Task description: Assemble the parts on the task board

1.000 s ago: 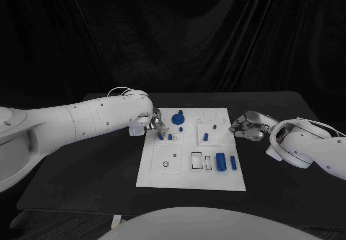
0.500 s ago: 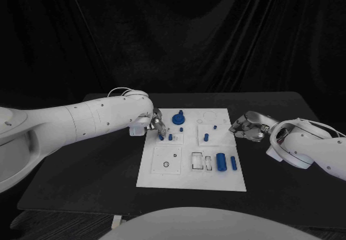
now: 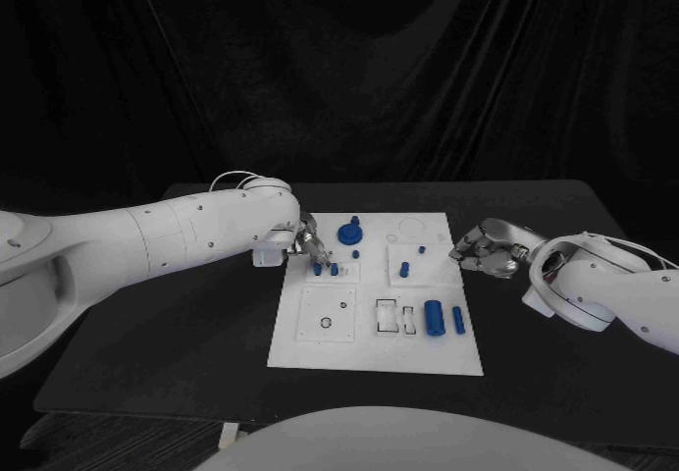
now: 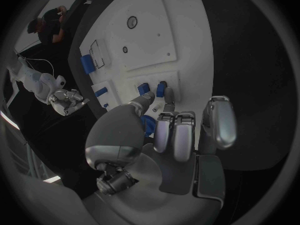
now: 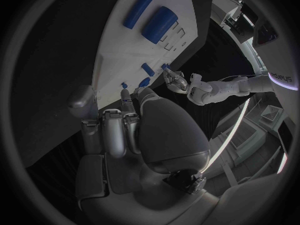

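Observation:
The white task board [image 3: 371, 339] lies mid-table. My left hand [image 3: 301, 242] reaches over its left edge and pinches a small blue peg [image 3: 320, 266] between thumb and a finger; the peg [image 4: 161, 88] stands upright on the board beside a second peg [image 3: 334, 268]. A blue gear [image 3: 351, 234] sits just behind them. My right hand [image 3: 486, 250] rests off the board's right edge with fingers [image 5: 119, 130] curled in, holding nothing. A thick blue cylinder [image 3: 435, 317] and a slimmer one [image 3: 457, 316] lie near the board's front right.
Another blue peg [image 3: 405, 268] stands mid-board, and a tiny one [image 3: 355, 254] is near the gear. A square plate with a hole [image 3: 327, 322] and rectangular slots [image 3: 394, 316] mark the board's front. Black table [image 3: 156, 363] surrounds it.
The peg in my left hand has hardly moved, and still stands level with the second peg. The right hand has not moved.

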You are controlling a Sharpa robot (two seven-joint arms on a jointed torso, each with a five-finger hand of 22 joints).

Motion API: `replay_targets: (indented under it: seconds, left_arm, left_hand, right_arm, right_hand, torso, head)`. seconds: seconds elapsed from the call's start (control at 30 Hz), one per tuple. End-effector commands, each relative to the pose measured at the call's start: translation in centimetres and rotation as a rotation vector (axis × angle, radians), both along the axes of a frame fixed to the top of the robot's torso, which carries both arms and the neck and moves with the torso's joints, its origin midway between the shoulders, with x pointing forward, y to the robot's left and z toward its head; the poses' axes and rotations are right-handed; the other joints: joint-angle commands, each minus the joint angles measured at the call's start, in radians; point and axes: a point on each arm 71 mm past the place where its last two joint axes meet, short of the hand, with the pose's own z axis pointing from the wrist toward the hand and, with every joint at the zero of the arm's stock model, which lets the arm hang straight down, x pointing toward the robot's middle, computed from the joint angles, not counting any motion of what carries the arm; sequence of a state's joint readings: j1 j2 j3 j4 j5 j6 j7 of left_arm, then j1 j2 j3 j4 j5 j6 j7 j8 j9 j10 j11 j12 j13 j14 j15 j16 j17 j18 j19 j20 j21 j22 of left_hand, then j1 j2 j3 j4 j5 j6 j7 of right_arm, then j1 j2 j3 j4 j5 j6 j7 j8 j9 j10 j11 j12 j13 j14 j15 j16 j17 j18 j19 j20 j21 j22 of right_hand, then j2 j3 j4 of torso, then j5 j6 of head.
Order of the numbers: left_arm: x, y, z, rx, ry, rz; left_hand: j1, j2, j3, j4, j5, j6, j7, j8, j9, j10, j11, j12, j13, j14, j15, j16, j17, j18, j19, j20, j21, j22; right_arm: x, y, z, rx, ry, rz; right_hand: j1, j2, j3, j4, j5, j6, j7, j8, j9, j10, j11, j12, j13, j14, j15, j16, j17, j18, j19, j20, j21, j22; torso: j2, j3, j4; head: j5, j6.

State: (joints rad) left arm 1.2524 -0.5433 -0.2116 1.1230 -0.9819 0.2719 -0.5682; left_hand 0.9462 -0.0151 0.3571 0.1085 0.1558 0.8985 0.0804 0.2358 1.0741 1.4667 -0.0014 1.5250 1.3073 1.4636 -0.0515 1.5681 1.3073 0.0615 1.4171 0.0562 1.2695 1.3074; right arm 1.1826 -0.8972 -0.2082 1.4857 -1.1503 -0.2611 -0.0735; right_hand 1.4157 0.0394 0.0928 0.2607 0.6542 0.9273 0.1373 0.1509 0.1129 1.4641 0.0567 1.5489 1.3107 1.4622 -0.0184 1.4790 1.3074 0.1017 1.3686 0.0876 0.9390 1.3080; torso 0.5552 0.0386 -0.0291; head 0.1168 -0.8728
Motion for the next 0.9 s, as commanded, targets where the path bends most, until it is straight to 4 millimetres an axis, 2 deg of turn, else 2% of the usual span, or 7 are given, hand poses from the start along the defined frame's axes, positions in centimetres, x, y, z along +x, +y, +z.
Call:
replay_targets:
  seconds: [0.03,0.3,0.4,0.47,0.53,0.67,0.9]
  left_arm:
    - [-0.13,0.01,-0.23,0.021,-0.007,-0.024]
    - [-0.17,0.07,-0.25,0.026,-0.003,-0.030]
    - [-0.20,0.17,-0.26,0.027,-0.002,-0.031]
    - [-0.24,0.29,-0.26,0.028,0.000,-0.030]
    - [-0.26,0.40,-0.26,0.028,0.000,-0.030]
    - [-0.33,0.56,-0.26,0.029,0.002,-0.029]
    - [-0.52,0.58,-0.27,0.028,0.008,-0.035]
  left_hand:
    - [-0.017,0.001,-0.025,0.019,-0.006,-0.013,0.002,-0.005,-0.001,0.063,0.011,-0.004,0.228,0.107,0.009,0.003,0.263,0.006,0.000,0.011,-0.006,0.173]
    - [-0.008,0.005,-0.042,0.026,0.003,-0.007,-0.001,0.014,0.018,0.062,0.009,-0.004,0.227,0.107,0.009,0.003,0.263,0.006,0.000,0.013,-0.008,0.173]
    - [0.009,0.008,-0.047,0.022,0.029,-0.009,-0.004,0.024,0.032,0.062,0.007,-0.004,0.227,0.107,0.007,0.003,0.263,0.007,0.000,0.012,-0.009,0.173]
    - [0.026,0.008,-0.050,0.016,0.062,-0.015,-0.006,0.030,0.042,0.061,0.005,-0.005,0.227,0.107,0.006,0.003,0.263,0.007,0.000,0.010,-0.009,0.173]
    - [0.029,0.008,-0.050,0.015,0.069,-0.015,-0.006,0.032,0.044,0.061,0.005,-0.005,0.227,0.107,0.005,0.003,0.263,0.007,0.001,0.010,-0.009,0.173]
    - [0.043,0.009,-0.052,0.009,0.112,-0.009,-0.012,0.051,0.066,0.061,0.001,-0.006,0.226,0.107,0.003,0.003,0.263,0.007,0.001,0.007,-0.011,0.173]
    - [0.048,0.011,-0.056,0.012,0.123,0.020,-0.025,0.087,0.101,0.060,-0.009,-0.006,0.226,0.107,-0.004,0.003,0.263,0.007,0.001,0.002,-0.011,0.174]
  right_arm:
    - [-0.05,-0.09,-0.18,-0.011,0.008,-0.008]
    - [-0.03,-0.08,-0.20,-0.012,0.009,-0.007]
    - [-0.03,-0.08,-0.21,-0.012,0.009,-0.007]
    - [-0.03,-0.09,-0.21,-0.012,0.009,-0.007]
    - [-0.03,-0.09,-0.22,-0.012,0.010,-0.007]
    - [-0.03,-0.09,-0.23,-0.012,0.010,-0.007]
    - [-0.04,-0.06,-0.24,-0.012,0.009,-0.007]
  right_hand:
    - [0.003,-0.006,0.004,0.000,0.003,0.003,0.000,-0.002,0.000,0.063,-0.002,-0.006,0.212,0.067,0.000,-0.004,0.144,0.018,-0.007,-0.001,-0.006,0.103]
    - [0.003,-0.006,0.004,0.000,0.003,0.003,0.000,-0.002,0.000,0.063,-0.002,-0.006,0.212,0.067,0.000,-0.004,0.144,0.018,-0.007,-0.001,-0.006,0.103]
    - [0.003,-0.006,0.004,0.000,0.003,0.003,0.000,-0.002,0.000,0.063,-0.002,-0.006,0.212,0.067,0.000,-0.004,0.144,0.018,-0.007,-0.001,-0.006,0.103]
    - [0.003,-0.006,0.004,0.000,0.003,0.003,0.000,-0.002,0.000,0.063,-0.002,-0.006,0.212,0.067,0.000,-0.004,0.144,0.018,-0.007,-0.001,-0.006,0.103]
    - [0.003,-0.006,0.004,0.000,0.003,0.003,0.000,-0.002,0.000,0.063,-0.002,-0.006,0.212,0.067,0.000,-0.004,0.144,0.018,-0.007,-0.001,-0.006,0.103]
    - [0.003,-0.006,0.004,0.000,0.003,0.003,0.000,-0.002,0.000,0.063,-0.002,-0.006,0.212,0.067,0.000,-0.004,0.144,0.018,-0.007,-0.001,-0.006,0.103]
    - [0.003,-0.006,0.004,0.000,0.003,0.003,0.000,-0.002,0.000,0.063,-0.002,-0.006,0.212,0.067,0.000,-0.004,0.144,0.018,-0.007,-0.001,-0.006,0.103]
  torso:
    - [0.000,-0.0001,0.0001]
    - [0.000,0.0002,0.0002]
    - [0.000,0.0000,0.0000]
    - [0.000,-0.0001,0.0001]
    - [0.000,-0.0001,-0.0001]
    - [0.000,0.0000,-0.0001]
    - [0.000,0.0000,0.0000]
  head:
    - [0.001,0.000]
    - [0.001,0.000]
    - [0.000,0.000]
    - [0.000,0.000]
    - [0.001,0.000]
    - [0.001,0.000]
    - [0.001,0.000]
